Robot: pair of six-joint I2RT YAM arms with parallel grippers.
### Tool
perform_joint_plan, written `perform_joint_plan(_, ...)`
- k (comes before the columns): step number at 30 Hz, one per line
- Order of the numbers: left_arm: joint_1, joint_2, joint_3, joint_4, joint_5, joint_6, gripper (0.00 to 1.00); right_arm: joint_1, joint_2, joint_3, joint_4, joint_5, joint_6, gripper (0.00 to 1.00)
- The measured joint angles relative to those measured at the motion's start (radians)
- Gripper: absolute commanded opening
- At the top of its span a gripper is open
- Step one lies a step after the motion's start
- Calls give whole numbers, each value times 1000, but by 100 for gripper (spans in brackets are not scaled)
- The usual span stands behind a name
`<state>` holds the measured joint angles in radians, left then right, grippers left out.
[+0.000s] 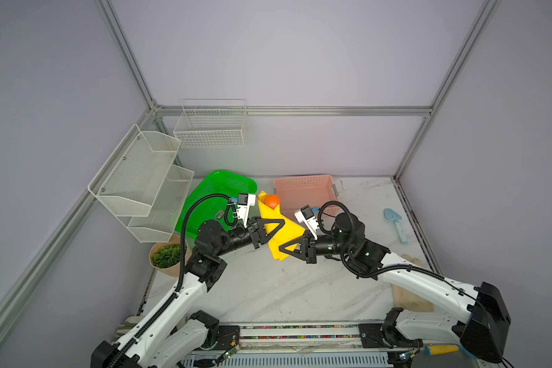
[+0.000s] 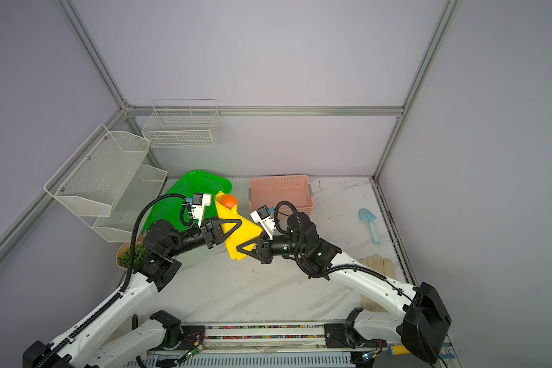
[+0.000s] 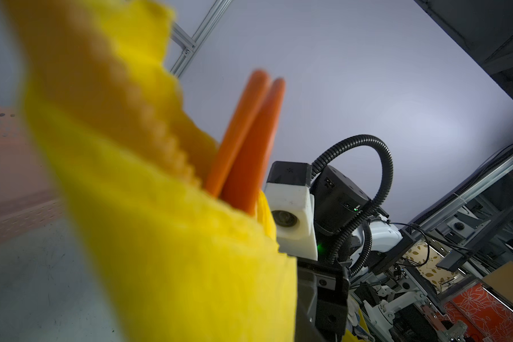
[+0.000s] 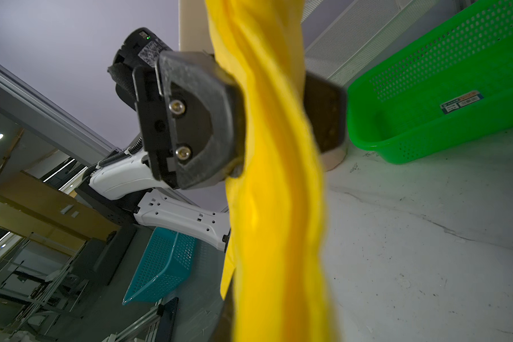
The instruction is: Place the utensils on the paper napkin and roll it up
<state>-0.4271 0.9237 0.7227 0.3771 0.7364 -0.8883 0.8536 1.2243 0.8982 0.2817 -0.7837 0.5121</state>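
The yellow paper napkin point(image 1: 292, 231) point(image 2: 247, 234) is rolled into a loose tube and held off the table between both arms. The orange spoon's round bowl point(image 1: 272, 200) point(image 2: 229, 200) pokes out of the tube's far end. In the left wrist view, two orange utensil handles point(image 3: 249, 142) stick out of the napkin point(image 3: 160, 237). My left gripper point(image 1: 281, 223) point(image 2: 239, 222) is part open around the roll's middle; its fingers point(image 4: 202, 124) do not yet clamp the napkin point(image 4: 279, 207). My right gripper point(image 1: 281, 250) point(image 2: 238, 250) is shut on the near end. The fork's head is hidden.
A green basket point(image 1: 217, 197) lies behind the left arm and a pink basket point(image 1: 303, 191) behind the right. On the right lie a light-blue trowel point(image 1: 395, 223) and beige gloves point(image 1: 411, 299). A potted plant point(image 1: 166, 258) and wire racks point(image 1: 141, 184) stand at the left.
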Motion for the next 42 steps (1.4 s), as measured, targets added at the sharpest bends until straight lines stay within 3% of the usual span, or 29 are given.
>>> perform_joint_plan(9, 6, 18, 7, 53, 14, -42, 9, 0, 5, 0, 23, -8, 4, 0)
perform_joint_plan(17, 8, 30, 9, 79, 31, -59, 4, -2, 5, 0, 28, -8, 6, 0)
perform_joint_plan(19, 8, 30, 9, 78, 31, -59, 3, -2, 4, 0, 26, -6, 6, 20)
perform_joint_plan(21, 8, 30, 9, 78, 31, -58, 3, -2, -2, -1, 14, 6, -2, 56)
perform_joint_plan(23, 8, 29, 9, 78, 29, -58, 3, -2, -19, -3, -14, 28, -5, 67)
perform_joint_plan(33, 24, -1, 10, 51, 1, -32, 2, -2, -289, 56, -338, 297, -102, 82)
perform_joint_plan(37, 27, -5, 9, 40, -17, -18, 2, -2, -300, 144, -422, 347, -146, 85)
perform_joint_plan(38, 27, -7, 9, 35, -21, -15, 2, -2, -291, 163, -436, 350, -158, 95)
perform_joint_plan(42, 27, -14, 10, 18, -36, -8, 2, 9, -232, 212, -455, 341, -188, 95)
